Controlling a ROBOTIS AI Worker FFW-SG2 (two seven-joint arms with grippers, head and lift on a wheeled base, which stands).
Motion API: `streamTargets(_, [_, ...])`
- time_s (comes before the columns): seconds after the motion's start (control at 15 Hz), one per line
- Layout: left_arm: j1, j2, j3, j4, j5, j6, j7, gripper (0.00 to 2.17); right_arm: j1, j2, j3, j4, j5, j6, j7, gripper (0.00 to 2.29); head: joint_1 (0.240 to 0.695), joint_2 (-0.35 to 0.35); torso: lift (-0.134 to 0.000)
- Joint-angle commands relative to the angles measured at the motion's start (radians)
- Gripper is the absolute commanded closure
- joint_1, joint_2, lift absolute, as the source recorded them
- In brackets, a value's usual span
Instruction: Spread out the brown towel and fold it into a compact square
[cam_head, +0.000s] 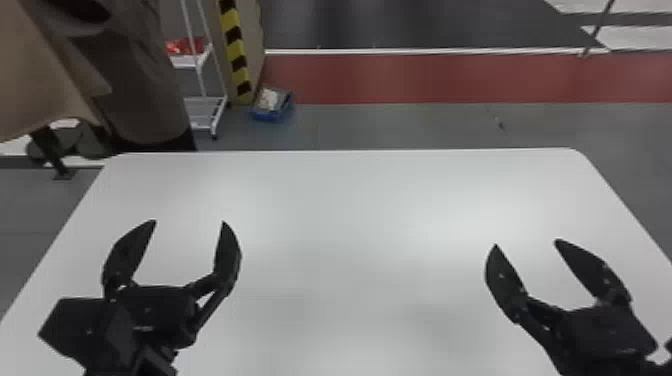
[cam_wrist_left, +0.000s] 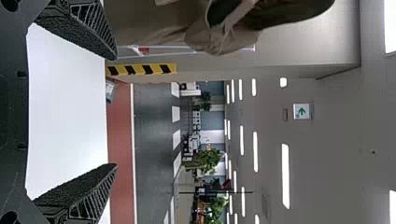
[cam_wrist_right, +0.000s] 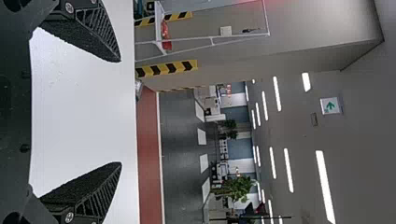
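Where the brown towel is, and which way its long axis runs, I cannot tell. The black two-fingered left gripper (cam_head: 189, 221) is spread wide over the left part of the smooth white rectangular table (cam_head: 350, 200), its tips aimed at the far edge. The matching black right gripper (cam_head: 525, 242) is also wide, over the right part, pointing the same way. Beyond the table's far edge are a white metal rack (cam_head: 202, 107), a yellow-and-black striped strip (cam_head: 233, 50), a blue container (cam_head: 270, 116) on the grey floor (cam_head: 400, 125), and a flat red floor band (cam_head: 425, 75).
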Motion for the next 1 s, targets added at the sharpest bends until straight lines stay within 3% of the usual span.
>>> streamTargets(0.0, [0.002,0.0,0.006,0.0,0.0,-0.001,0.0,0.06,0.005,0.0,-0.003,-0.005,-0.001,0.0,0.001,0.09,0.695,0.027,-0.12])
streamTargets(0.93, [0.011,-0.008,0.023,-0.01,0.002,-0.001,0.0,0.06,0.017,0.0,-0.003,-0.017,-0.003,0.0,0.005,0.09,0.695,0.045,-0.12])
